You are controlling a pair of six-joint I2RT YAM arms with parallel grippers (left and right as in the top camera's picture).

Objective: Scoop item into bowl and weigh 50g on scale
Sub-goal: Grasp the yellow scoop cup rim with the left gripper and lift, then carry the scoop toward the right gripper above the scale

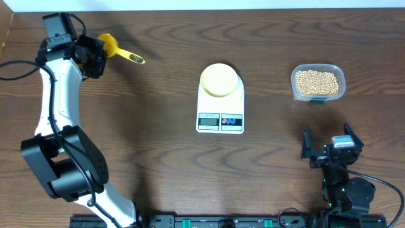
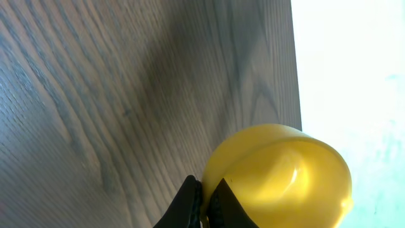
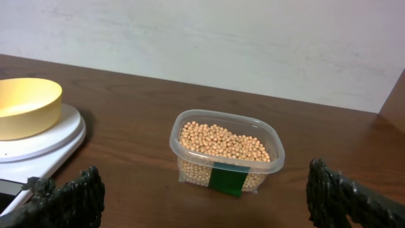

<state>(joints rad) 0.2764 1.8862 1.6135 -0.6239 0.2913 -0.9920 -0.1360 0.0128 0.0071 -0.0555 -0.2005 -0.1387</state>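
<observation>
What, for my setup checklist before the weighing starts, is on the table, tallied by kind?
yellow scoop: 1
bowl: 1
scale: 1
clear tub of beans: 1
Total: 4

Robotics lab, robot arms (image 1: pixel 54 107) at wood-grain table (image 1: pixel 158 95), bare white wall (image 3: pixel 221 44)
</observation>
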